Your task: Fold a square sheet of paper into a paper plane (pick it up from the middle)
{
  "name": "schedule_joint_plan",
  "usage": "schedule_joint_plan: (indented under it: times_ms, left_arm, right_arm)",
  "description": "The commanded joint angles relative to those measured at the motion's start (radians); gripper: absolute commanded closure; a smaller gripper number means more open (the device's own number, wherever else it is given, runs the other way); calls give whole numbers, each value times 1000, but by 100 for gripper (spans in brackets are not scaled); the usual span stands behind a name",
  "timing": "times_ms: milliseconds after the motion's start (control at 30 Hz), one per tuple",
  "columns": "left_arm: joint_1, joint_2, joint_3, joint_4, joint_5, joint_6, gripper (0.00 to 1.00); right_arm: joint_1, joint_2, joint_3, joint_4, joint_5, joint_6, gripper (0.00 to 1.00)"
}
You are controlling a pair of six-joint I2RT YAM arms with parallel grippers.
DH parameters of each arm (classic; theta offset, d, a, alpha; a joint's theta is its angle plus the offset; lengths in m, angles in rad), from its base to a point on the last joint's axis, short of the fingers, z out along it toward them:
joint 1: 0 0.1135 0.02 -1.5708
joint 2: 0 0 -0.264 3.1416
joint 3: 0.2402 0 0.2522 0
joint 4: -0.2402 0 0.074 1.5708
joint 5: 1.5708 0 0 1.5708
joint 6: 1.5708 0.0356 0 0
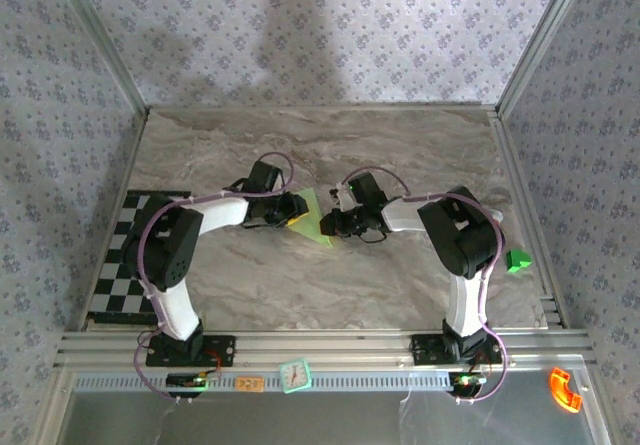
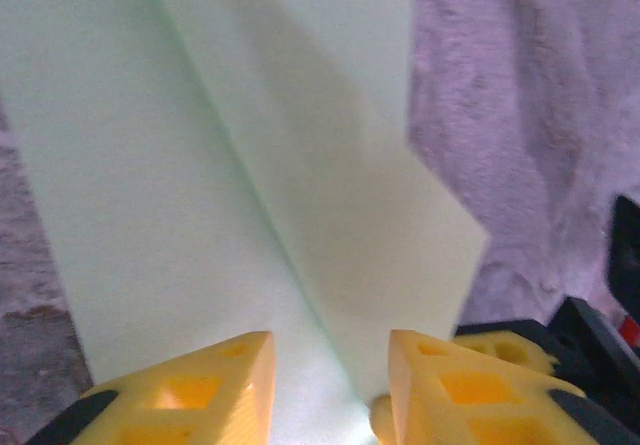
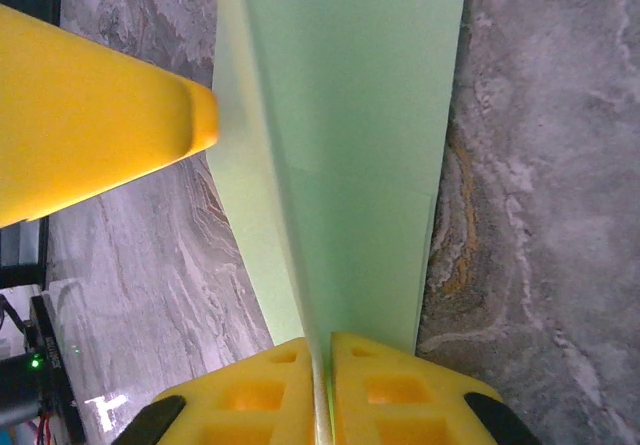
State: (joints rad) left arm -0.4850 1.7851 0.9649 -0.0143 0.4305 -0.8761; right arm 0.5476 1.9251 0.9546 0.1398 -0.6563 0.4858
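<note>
1. Far left on the desk [image 1: 400, 155] lies a checkered mat [image 1: 125, 255], well apart from the action; nothing on it matters for the fold.
2. The left tool [image 2: 330, 340] is low over the middle of the desk. Its yellow fingers stand spread, one on each side of a crease that runs down the sheet of paper [image 2: 200, 165]. That straddle looks like a setup for pressing the fold line flat, though the blurred wrist view makes it hard to say whether either pad actually touches the paper.
3. The sheet itself sits between the two tools at mid-desk, pale green and already part-folded, with at least one long crease and a flap layered over another. It seems lifted a little at the tool ends, not lying flat.
4. The right tool [image 3: 320, 343] has its fingers pressed together, pinching the sheet's near edge right on the fold line. That grip likely anchors the paper so it cannot slide while the other arm works the crease. A yellow finger [image 3: 110, 115] of the left tool touches the sheet's far side in this wrist view.
5. Far right, a small bright green block [image 1: 517, 260] rests near the desk edge, well apart from the paper.
6. Judgement: the fold is mid-way, and the dart shape is not yet formed.
</note>
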Motion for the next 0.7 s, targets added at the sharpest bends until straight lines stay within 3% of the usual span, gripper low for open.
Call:
schedule_joint_plan:
  times_ms: [0,267,667]
  left_arm:
    - [18,-17,-55,176,106,-34,71]
    - [27,42,-88,404,235,-109,85]
    - [27,126,-32,392,267,-103,89]
  right_arm:
    - [-10,43,-5,-65,-7,26,86]
    - [-15,46,-6,-60,-22,36,86]
    - [-29,28,-2,-67,-41,53,84]
